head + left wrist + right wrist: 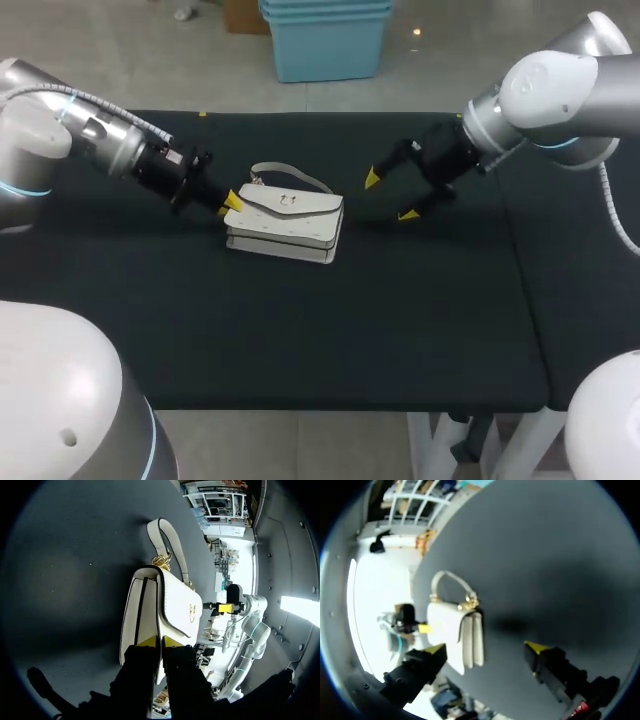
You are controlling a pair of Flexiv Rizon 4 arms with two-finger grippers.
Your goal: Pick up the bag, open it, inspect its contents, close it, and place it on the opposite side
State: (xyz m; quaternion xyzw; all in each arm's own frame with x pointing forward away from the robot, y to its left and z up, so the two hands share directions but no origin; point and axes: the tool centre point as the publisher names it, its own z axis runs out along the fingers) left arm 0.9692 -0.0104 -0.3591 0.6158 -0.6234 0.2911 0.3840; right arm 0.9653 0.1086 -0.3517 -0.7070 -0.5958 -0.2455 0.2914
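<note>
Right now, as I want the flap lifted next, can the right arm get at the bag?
Probably yes. The right gripper hangs open beside the bag, with only bare table between them; the left gripper sits at the bag's far end, out of its way.

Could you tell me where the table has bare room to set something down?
Bare: the table's near strip in front of the white bag, and its right end. Crowded around the bag: left gripper pinching its end, right gripper open beside.

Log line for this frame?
bag on table, flap down | left gripper shut on bag's end | right gripper open, over table, clear of bag
</note>
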